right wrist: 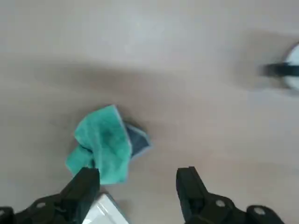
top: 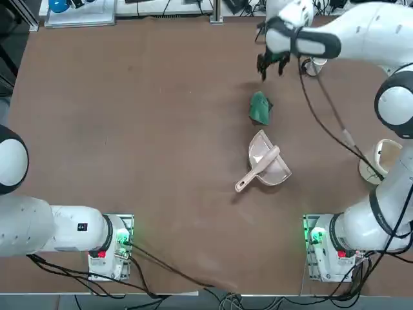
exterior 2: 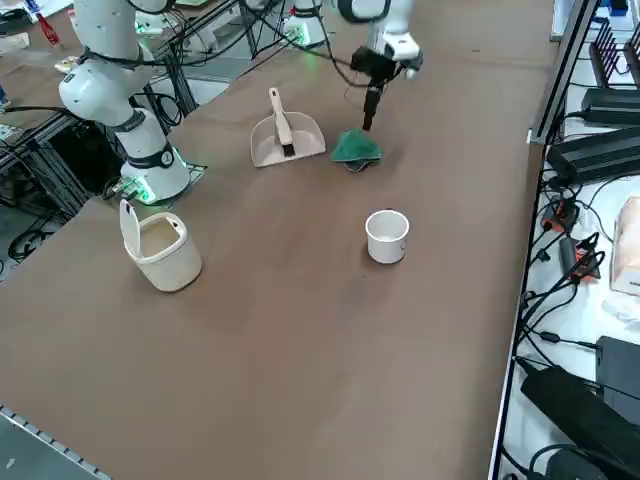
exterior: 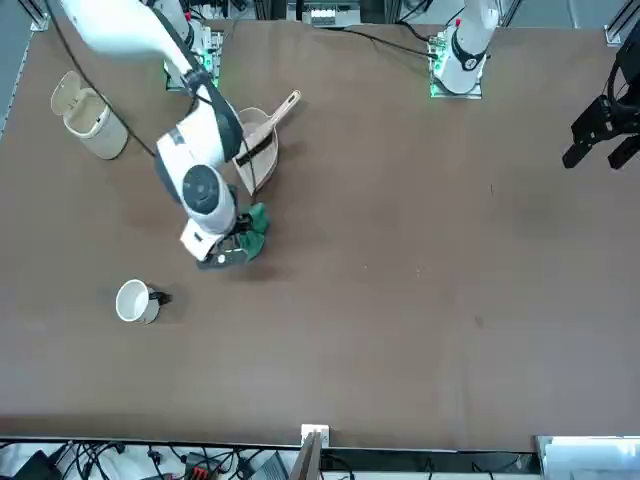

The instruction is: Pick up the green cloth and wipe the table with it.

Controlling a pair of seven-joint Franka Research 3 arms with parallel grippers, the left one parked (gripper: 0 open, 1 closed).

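So I've got my right gripper (top: 272, 70) up over the far part of the table (top: 148, 148), jaws spread wide, cup (top: 314, 66) just off to its right. The green cloth (top: 259, 108) lies bunched up on the near side of the gripper, right of centre, with the dustpan (top: 268, 161) close by on its near side. Big open stretch from the cloth to the left edge.
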